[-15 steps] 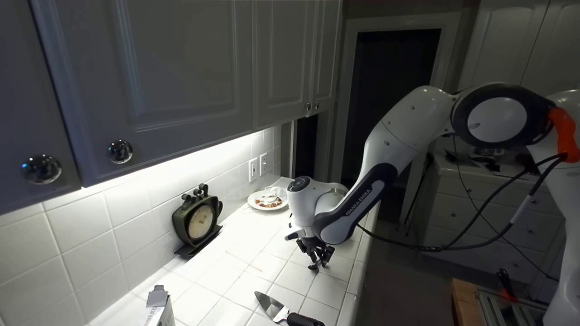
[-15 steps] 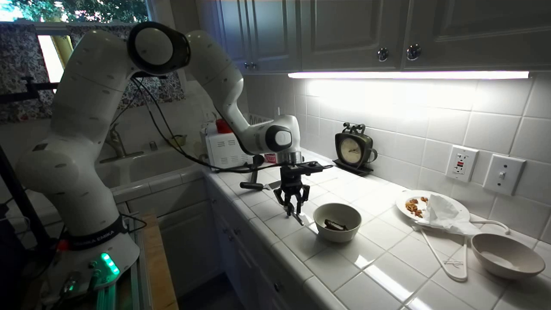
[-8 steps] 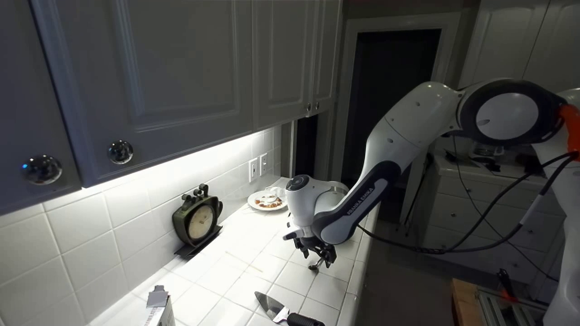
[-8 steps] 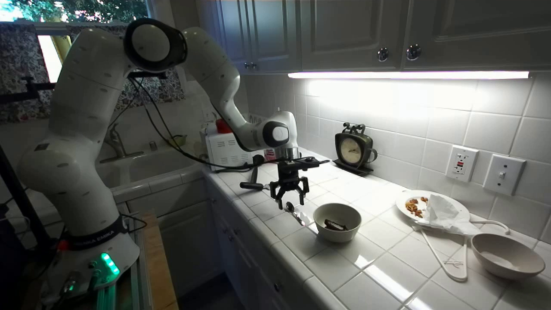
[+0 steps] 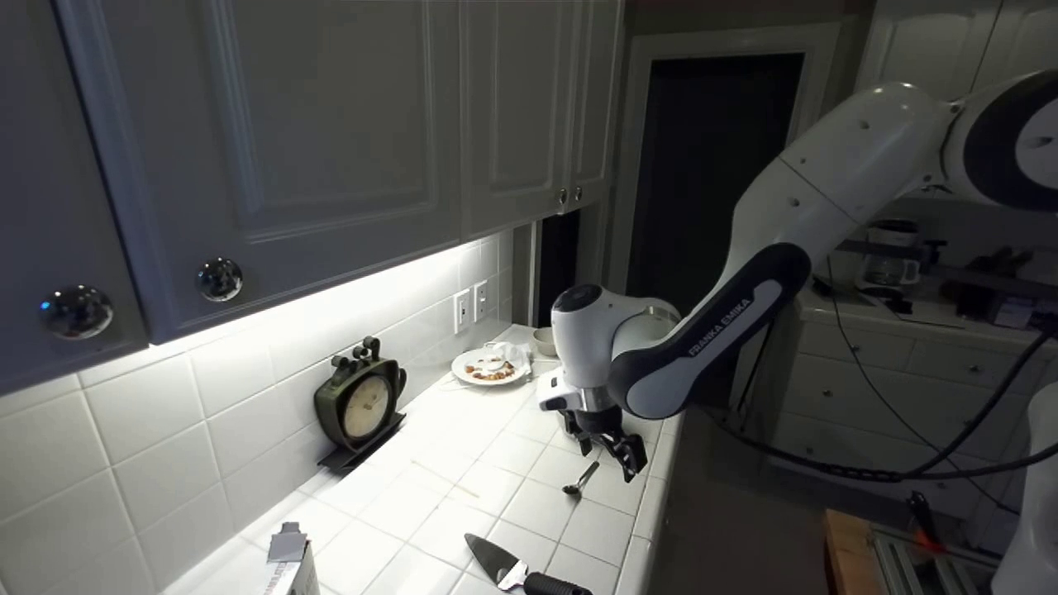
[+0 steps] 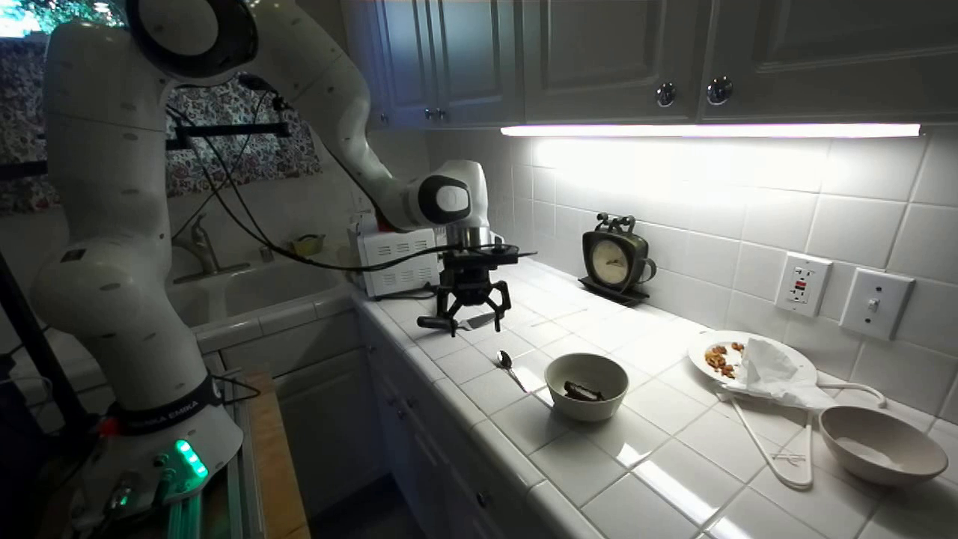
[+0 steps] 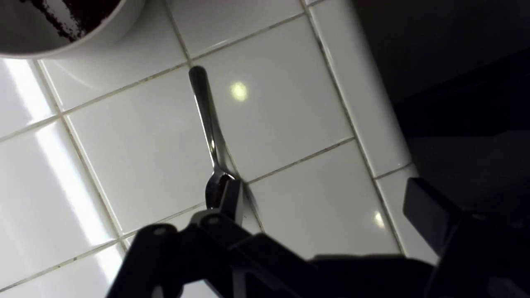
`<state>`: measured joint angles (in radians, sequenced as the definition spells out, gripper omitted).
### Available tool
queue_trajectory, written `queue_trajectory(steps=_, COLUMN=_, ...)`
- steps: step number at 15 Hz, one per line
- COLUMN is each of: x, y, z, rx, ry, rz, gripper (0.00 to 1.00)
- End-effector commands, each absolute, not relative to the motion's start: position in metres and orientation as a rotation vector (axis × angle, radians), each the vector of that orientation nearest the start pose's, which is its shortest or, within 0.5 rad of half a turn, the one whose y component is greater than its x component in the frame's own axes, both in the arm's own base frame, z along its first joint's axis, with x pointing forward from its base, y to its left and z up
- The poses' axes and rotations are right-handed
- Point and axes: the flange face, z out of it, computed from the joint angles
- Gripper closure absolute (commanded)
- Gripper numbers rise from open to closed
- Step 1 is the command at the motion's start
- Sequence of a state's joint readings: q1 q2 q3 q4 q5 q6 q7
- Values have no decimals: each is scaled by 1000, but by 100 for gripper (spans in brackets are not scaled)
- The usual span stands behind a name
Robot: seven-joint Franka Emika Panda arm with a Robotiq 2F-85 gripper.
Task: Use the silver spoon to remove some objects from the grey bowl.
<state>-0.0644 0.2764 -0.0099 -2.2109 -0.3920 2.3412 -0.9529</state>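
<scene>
Ctr [image 7: 136, 157] w/ slim slvr spoon [image 7: 211, 134]

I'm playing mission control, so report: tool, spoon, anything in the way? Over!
Tool open, empty, above the counter. Silver spoon lying loose beside the grey bowl, not touching it. Nothing seen between tool and spoon.

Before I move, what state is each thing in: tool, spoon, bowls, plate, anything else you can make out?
Tool: open, holding nothing, above the counter.
Grey bowl: upright, with dark contents.
Silver spoon: lying on the counter, touching neither bowl.
Wider bowl: open side up.
White plate: bearing brown bits and crumpled paper.
Cake server: lying on the counter.
Clock: standing upright.
Under-cabinet light: on.
Upper cabinet doors: shut.
</scene>
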Motion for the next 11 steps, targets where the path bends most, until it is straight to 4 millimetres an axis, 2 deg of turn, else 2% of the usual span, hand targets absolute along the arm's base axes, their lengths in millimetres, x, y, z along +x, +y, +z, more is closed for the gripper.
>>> queue_trajectory(steps=1, x=501, y=-38, z=284, rx=-2868, ry=-1584, rz=241, gripper=0)
queue_trajectory(steps=6, x=470, y=-44, z=324, rx=-3009, ry=-1269, rz=122, gripper=0)
queue_trajectory(steps=7, x=492, y=-43, z=310, rx=-2979, ry=-1391, rz=187, gripper=0)
queue_trajectory(steps=11, x=479, y=-44, z=323, rx=-3006, ry=-1318, rz=145, gripper=0)
